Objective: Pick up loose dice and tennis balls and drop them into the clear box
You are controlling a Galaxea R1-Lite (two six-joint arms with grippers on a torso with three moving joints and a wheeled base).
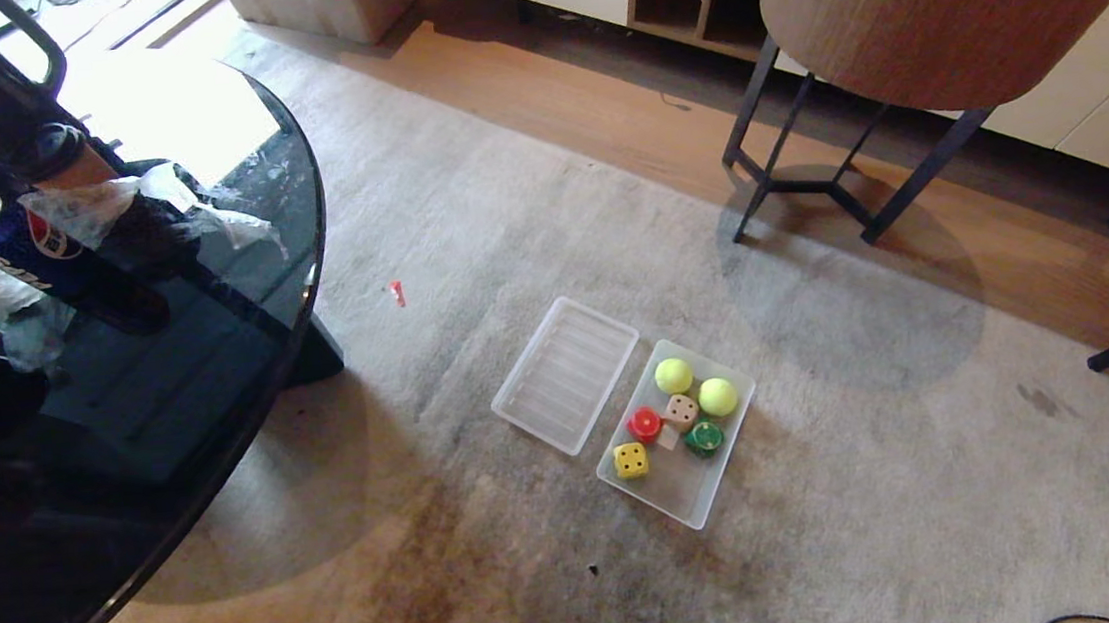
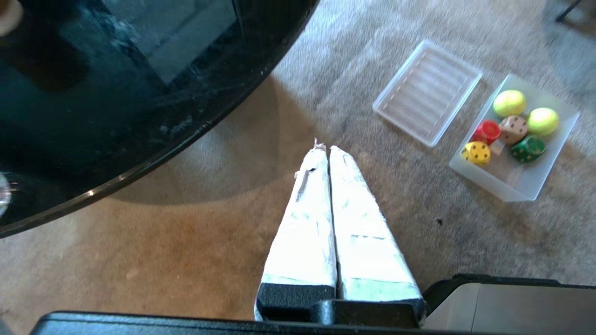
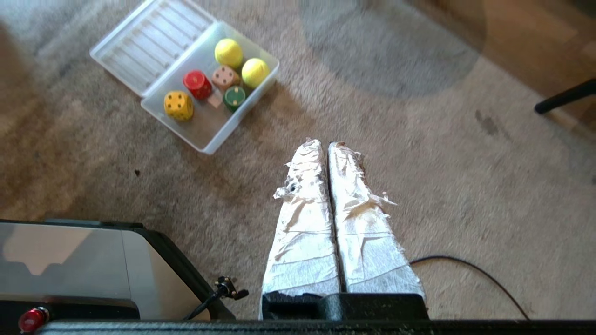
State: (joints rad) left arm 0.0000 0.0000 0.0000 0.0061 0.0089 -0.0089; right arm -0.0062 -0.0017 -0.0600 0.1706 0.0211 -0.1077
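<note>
On the carpet my clear box holds every die and ball, so both grippers (left gripper, right gripper) hang pressed together, empty.

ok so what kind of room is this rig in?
Most likely a home living room: worn beige carpet over wood flooring, a round black glass table cluttered with drink cans and plastic bags, a round wooden side table on black metal legs, and cream cabinets along the wall.

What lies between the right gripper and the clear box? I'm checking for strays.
Only bare carpet between right gripper and clear box, in the right wrist view.
</note>
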